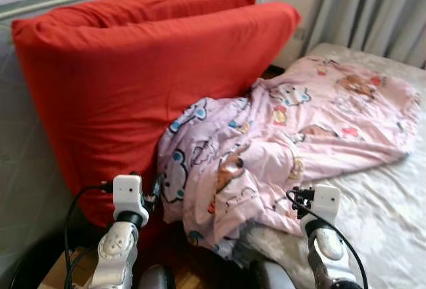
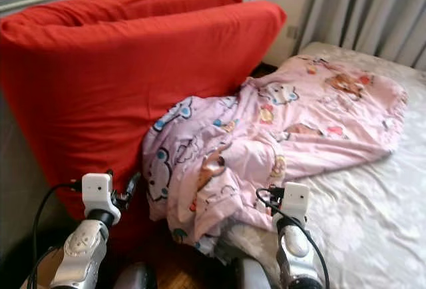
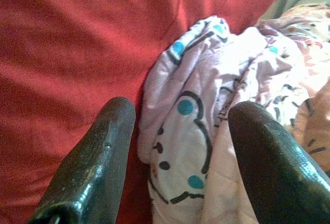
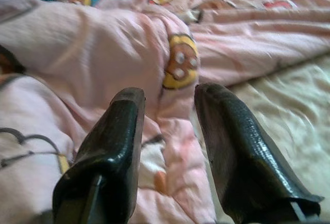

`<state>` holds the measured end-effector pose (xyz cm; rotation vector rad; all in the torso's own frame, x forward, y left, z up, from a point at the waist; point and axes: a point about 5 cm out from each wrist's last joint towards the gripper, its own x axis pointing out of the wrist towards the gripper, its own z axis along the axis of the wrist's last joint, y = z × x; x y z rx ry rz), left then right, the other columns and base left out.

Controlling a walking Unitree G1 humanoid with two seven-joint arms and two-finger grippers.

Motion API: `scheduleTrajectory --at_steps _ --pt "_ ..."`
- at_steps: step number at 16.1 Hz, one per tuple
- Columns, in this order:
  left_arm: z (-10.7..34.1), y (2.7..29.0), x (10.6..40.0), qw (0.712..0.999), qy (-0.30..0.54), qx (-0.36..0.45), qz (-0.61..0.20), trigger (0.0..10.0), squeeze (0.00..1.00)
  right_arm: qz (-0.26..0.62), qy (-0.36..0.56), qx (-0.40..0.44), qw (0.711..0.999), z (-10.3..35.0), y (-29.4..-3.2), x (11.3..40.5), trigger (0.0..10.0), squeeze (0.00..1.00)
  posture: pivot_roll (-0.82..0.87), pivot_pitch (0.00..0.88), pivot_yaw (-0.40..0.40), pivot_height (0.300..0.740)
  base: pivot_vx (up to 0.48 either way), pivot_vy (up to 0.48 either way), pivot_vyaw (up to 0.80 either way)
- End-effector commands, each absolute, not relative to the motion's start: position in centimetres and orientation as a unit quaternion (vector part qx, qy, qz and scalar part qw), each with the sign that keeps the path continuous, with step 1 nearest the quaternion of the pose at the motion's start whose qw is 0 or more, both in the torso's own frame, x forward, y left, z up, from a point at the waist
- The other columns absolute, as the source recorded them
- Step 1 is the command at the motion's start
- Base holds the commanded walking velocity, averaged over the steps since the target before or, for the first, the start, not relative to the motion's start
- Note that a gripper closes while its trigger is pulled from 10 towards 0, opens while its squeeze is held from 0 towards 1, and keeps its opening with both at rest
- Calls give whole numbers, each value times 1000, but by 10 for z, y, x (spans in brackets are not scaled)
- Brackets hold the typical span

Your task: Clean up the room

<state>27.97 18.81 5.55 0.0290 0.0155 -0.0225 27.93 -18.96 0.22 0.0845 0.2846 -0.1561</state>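
Note:
A crumpled pink cartoon-print blanket point(image 1: 286, 136) lies across the bed, its near corner hanging over the bed's end. Two big red pillows point(image 1: 133, 69) lean upright to its left. My left gripper point(image 3: 180, 126) is open, its fingers pointing at the blanket's white-and-blue edge point(image 3: 191, 131) where it meets the red pillow point(image 3: 67, 43). My right gripper point(image 4: 170, 105) is open too, just short of a pink fold point(image 4: 170, 69) near the bed's edge. In the left eye view both wrists show low down, the left point(image 1: 128, 199) and the right point(image 1: 324, 202).
The bed has a cream patterned sheet point(image 1: 379, 209) bare on the right. Grey curtains point(image 1: 373, 9) hang behind the bed's far end. A grey quilted surface point(image 1: 23, 169) stands at the left behind the pillows. Dark wooden floor point(image 1: 193, 276) lies below, with a cardboard box point(image 1: 56, 272) at lower left.

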Motion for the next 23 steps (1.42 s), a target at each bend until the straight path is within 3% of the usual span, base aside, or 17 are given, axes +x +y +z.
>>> scheduleTrajectory --at_steps 1,7,11,14,19,23 --pt "59 187 282 1000 7 18 -17 10000 0 -103 143 72 982 7 -193 286 10000 0 -72 35 -20 602 0 0 0" --pt "58 187 281 999 13 21 -21 10000 0 -115 200 89 969 6 -190 297 10000 0 -61 36 -10 602 0 0 0" --pt "59 187 282 999 15 21 -23 10000 0 -105 228 45 967 6 -190 302 10000 0 -53 37 -8 602 0 0 0" --pt "59 186 281 999 17 21 -25 10000 0 -138 283 22 949 -6 -206 290 10000 0 -51 42 -8 602 0 0 0" --pt "58 184 279 999 21 21 -29 10000 0 -101 268 10 958 -3 -198 294 10000 0 -51 52 -4 572 0 0 0" --pt "57 184 277 999 25 22 -31 10000 0 -103 273 11 956 -6 -194 292 10000 0 -42 56 -4 572 0 0 0"
